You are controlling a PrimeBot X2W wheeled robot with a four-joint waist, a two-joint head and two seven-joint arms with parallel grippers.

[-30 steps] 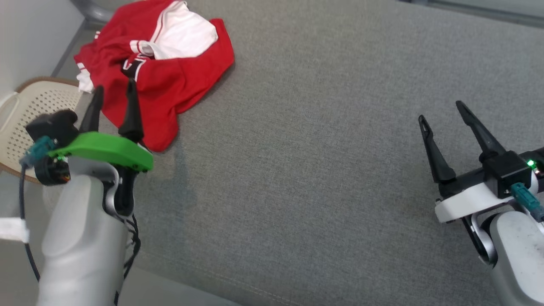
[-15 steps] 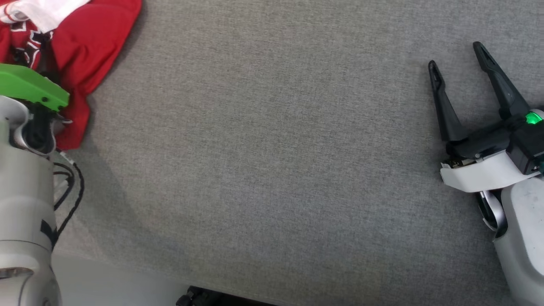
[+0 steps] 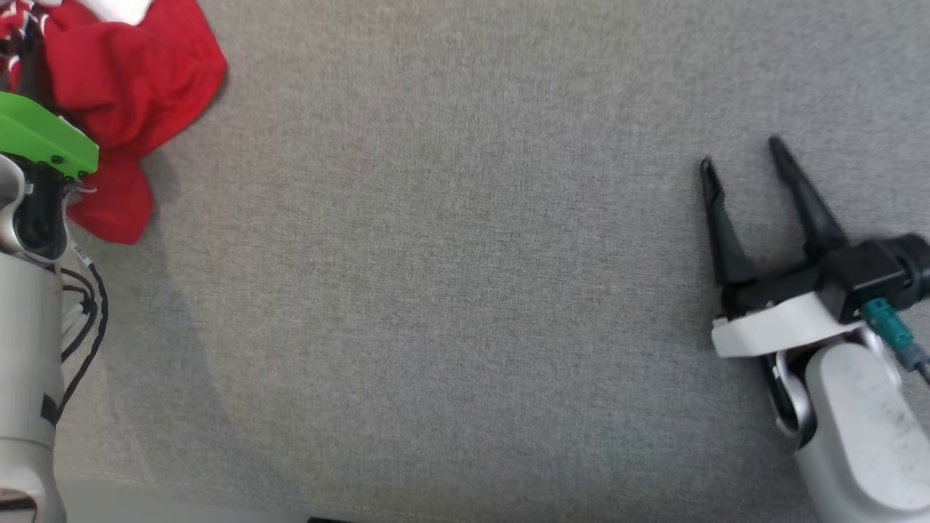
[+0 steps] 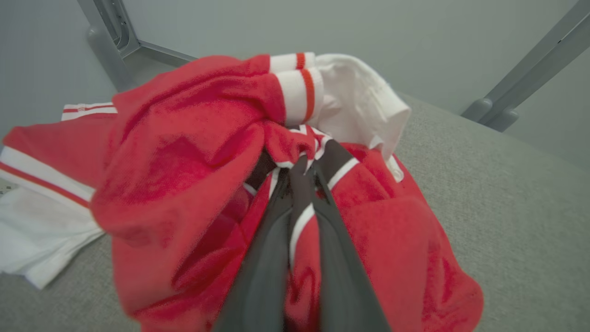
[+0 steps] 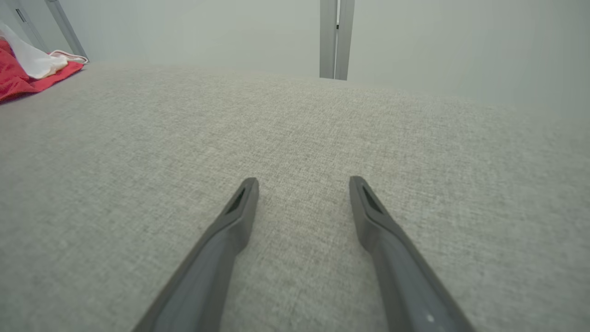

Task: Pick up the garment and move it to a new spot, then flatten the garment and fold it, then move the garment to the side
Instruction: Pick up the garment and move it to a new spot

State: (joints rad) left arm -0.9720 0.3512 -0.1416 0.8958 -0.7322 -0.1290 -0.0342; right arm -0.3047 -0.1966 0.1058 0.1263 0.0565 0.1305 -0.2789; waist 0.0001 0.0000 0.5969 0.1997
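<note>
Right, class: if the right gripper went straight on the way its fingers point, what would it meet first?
Probably the grey fabric surface just ahead, as the open right gripper seems tilted slightly down; the red garment lies well off its line.

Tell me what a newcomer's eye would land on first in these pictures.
The red and white garment stands out first, bunched at the far left corner of the grey fabric surface. Next comes the left gripper, shut on a striped fold in the middle of that bunch. At the right, the right gripper hangs open over bare grey fabric, well apart from the garment.
</note>
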